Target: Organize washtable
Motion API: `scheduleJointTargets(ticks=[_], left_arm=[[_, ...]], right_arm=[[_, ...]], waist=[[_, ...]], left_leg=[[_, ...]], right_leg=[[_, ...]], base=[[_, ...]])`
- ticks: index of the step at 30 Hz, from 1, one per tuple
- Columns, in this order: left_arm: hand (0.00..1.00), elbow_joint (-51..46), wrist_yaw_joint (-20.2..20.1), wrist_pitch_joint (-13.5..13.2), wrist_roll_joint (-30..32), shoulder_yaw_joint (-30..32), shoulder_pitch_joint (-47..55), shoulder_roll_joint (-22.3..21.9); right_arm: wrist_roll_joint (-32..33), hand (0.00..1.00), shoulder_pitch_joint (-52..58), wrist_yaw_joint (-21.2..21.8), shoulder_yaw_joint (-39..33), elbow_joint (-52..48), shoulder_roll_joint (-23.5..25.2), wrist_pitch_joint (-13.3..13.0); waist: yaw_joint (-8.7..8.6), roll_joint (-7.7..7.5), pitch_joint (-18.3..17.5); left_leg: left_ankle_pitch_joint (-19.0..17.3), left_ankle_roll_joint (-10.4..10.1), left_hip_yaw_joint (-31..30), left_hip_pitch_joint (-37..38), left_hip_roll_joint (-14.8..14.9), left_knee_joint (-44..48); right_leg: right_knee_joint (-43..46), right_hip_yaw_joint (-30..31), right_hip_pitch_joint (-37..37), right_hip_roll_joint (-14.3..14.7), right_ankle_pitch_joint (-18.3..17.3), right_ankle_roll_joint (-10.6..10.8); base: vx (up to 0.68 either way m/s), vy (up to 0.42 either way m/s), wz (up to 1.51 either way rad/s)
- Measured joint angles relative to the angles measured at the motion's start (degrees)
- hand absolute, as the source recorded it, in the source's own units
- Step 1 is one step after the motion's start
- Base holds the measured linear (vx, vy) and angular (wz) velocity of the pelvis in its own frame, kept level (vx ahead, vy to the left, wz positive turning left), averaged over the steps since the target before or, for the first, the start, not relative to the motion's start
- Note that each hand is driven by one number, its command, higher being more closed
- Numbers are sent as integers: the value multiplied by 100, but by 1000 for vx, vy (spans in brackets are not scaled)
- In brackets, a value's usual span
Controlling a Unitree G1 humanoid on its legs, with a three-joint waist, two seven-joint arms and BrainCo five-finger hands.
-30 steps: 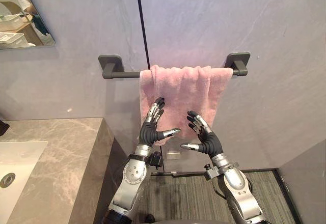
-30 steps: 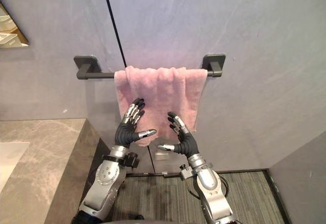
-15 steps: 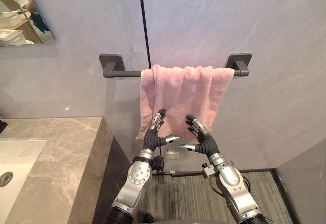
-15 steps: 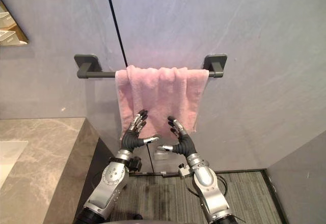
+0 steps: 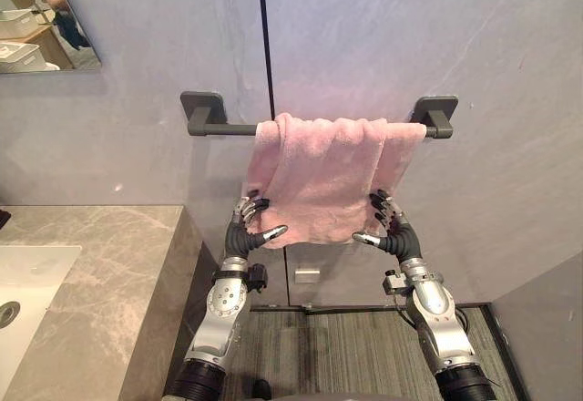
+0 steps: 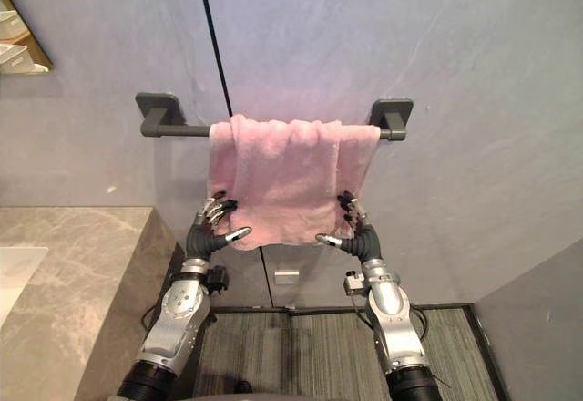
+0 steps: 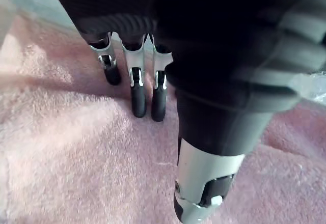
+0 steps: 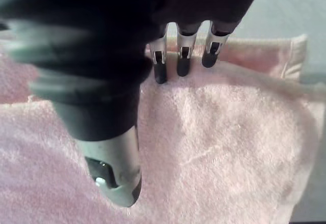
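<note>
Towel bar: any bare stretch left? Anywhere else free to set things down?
Bare: bar between left mount and pink towel; marble counter beside the sink. Towel reaches the right mount. Crowded: towel's lower corners, with left hand and right hand on them.

Countertop (image 5: 109,237) close beside left hand (image 5: 240,234)

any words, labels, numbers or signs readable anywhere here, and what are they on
None can be read.
The pink towel, the towel bar, the grey wall and the marble counter carry no print.
The small white plate on the wall below the towel is too small to tell whether it bears any mark.
</note>
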Motion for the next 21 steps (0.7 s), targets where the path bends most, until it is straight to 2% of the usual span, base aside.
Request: scheduleJointTargets(ticks=[4, 11, 21], left_arm=[[0, 85, 5, 1, -53, 200, 0, 2], [0, 144, 4, 9, -143, 421, 0, 2], [0, 428, -3, 104, -165, 922, 8, 17]], right_arm=[[-1, 0, -118, -91, -143, 221, -8, 116], [3, 0, -232, -183, -326, 417, -9, 125], [19, 0, -290, -277, -1022, 776, 11, 141]], waist=[[-1, -14, -3], [4, -60, -4], [1, -77, 8]], left_leg=[[16, 3, -43, -29, -2, -8], [24, 0, -81, -55, -5, -7], [24, -1, -113, -79, -13, -34]], right_leg=[[1, -40, -10, 0, 1, -1], [-9, -80, -12, 1, 2, -3], [-92, -118, 9, 4, 34, -10]], base=[[-28, -10, 5], [-6, -4, 2], [-3, -1, 0]])
